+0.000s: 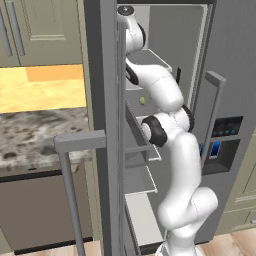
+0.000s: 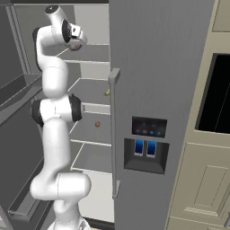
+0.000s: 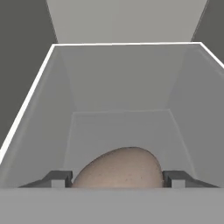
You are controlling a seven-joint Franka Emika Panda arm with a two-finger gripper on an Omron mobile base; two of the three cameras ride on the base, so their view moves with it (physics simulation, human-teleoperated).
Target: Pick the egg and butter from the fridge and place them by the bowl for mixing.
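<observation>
The egg (image 3: 120, 168) sits between the two tips of the claw (image 3: 117, 178), deep inside the fridge (image 2: 148, 67) and in front of a pale grey compartment with a white rim. In the hand view each dark tip presses against a flank of the shell with no gap showing, so the claw reads as closed on the egg across its short axis. Whether the egg rests on a shelf or hangs clear cannot be told. It should be very light, but its shell is rigid and brittle, and its smooth curve gives flat pads little to bite on. The safest hold is likely the one shown, at the widest part of the belly, with only enough squeeze to stop it rolling out forward. A grip nearer either end would probably let it squirt free. The butter (image 2: 107, 92) looks like the small yellow piece on a middle shelf, well below the claw. It would be soft, and is best taken across its narrow sides. The arm (image 2: 54, 85) rises almost straight from the base and folds at the elbow. It reaches high into the upper part of the open fridge, the wrist bent over so the claw (image 2: 75, 44) points inward and slightly down.
</observation>
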